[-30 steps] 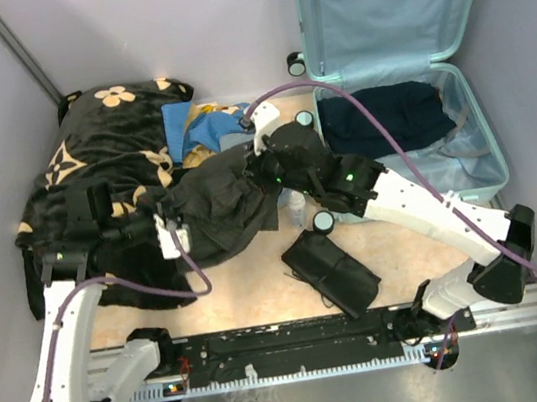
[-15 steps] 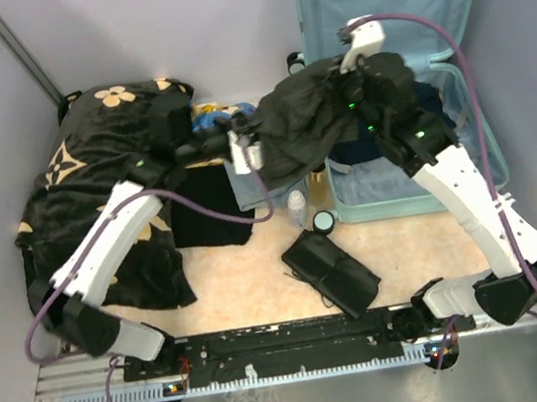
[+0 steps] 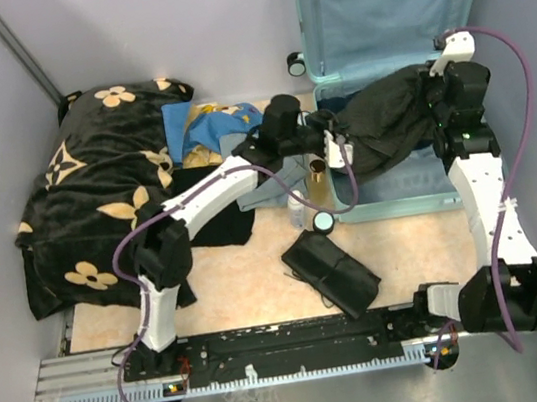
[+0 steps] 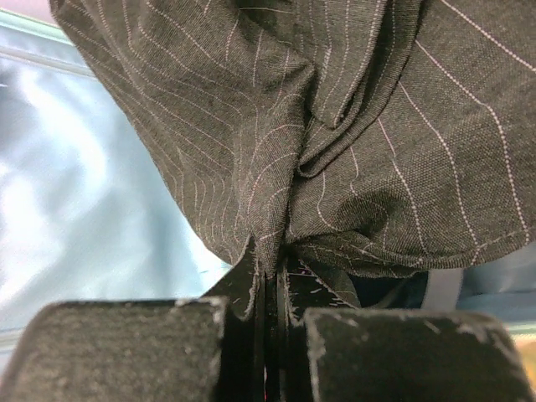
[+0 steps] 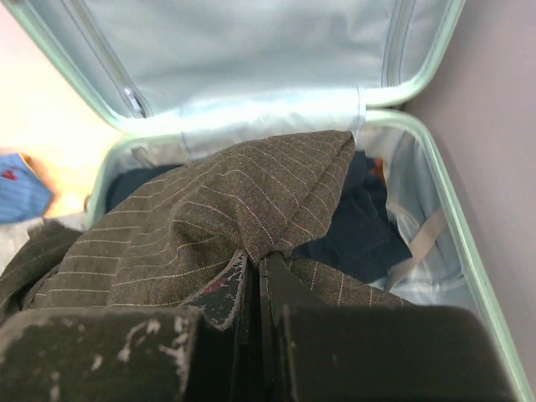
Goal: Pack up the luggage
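Note:
The luggage, a pale mint-blue suitcase, lies open at the right with its lid propped against the back wall. A dark pinstriped garment hangs stretched over its base, above navy clothing inside. My left gripper is shut on the garment's left end. My right gripper is shut on its right end. The left wrist view shows the striped cloth pinched at my left gripper, with mint lining behind. The right wrist view shows the cloth bunched at my right gripper, over the suitcase rim.
A black blanket with tan flowers covers the left of the table, with blue and yellow cloth beside it. A black cloth, small bottles and a black pouch lie near the suitcase wheel. Walls close in on both sides.
Both arms have carried the pinstriped garment from the middle of the table up and to the right, over the suitcase base. Both grippers stayed shut on it.

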`<state>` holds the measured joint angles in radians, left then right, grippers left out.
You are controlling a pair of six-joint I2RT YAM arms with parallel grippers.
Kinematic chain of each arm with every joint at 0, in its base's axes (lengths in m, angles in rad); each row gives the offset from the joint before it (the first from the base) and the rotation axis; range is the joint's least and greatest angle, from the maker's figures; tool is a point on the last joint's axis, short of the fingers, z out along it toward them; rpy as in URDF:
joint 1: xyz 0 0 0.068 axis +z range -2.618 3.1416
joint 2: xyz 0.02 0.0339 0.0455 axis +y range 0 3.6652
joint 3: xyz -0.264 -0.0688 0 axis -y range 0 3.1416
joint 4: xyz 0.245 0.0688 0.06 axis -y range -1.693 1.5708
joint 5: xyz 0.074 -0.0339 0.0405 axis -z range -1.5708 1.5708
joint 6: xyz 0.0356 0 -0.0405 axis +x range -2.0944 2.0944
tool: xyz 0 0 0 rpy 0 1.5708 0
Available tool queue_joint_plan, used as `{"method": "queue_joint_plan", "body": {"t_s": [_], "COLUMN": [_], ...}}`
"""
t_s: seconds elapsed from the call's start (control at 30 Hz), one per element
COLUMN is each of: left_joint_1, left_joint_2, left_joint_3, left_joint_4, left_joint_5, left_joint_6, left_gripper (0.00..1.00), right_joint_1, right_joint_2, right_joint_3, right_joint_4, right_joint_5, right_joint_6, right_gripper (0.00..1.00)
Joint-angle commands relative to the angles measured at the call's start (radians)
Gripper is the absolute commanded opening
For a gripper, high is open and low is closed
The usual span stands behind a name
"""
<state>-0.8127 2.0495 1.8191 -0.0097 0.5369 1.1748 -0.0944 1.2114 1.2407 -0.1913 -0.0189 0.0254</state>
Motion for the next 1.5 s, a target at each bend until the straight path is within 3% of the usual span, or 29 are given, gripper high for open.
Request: {"method": "queue_joint_plan", "body": {"t_s": [0.0,0.2,0.5,0.67,0.77,0.97,1.17,1.47], "left_joint_1": [-0.019,-0.033,-0.088,-0.082,-0.063,-0.037,-0.034,0.017], "left_joint_2": [0.084,0.179,0.209,0.179,0.147,0.062,-0.017,-0.144], "left_joint_3": [0.033,0.079,-0.005,-0.014,-0.012,-0.012,-0.026,-0.096], "left_joint_4": [0.081,0.095,0.091,0.117,0.127,0.141,0.111,0.069], "left_joint_5": [-0.028,-0.003,0.016,-0.018,-0.009,0.042,0.068,0.071], "left_joint_6": [0.005,-0.078,-0.039,-0.065,-0.069,-0.079,-0.062,-0.074], "left_gripper": [0.0,0.0,0.0,0.23,0.45,0.7,0.8,0.82], "right_joint_1": [-0.055,-0.128,-0.172,-0.174,-0.175,-0.176,-0.177,-0.23], "right_joint_2": [0.026,0.091,0.131,0.115,0.111,0.112,0.13,0.154], "right_joint_3": [-0.088,-0.215,-0.34,-0.356,-0.338,-0.35,-0.395,-0.432], "right_joint_4": [0.214,0.298,0.333,0.316,0.298,0.274,0.267,0.17], "right_joint_5": [-0.084,-0.109,-0.117,-0.135,-0.16,-0.155,-0.173,-0.288], "right_joint_6": [-0.053,-0.11,-0.175,-0.166,-0.145,-0.181,-0.28,-0.52], "right_gripper": [0.0,0.0,0.0,0.0,0.0,0.0,0.0,0.0]}}
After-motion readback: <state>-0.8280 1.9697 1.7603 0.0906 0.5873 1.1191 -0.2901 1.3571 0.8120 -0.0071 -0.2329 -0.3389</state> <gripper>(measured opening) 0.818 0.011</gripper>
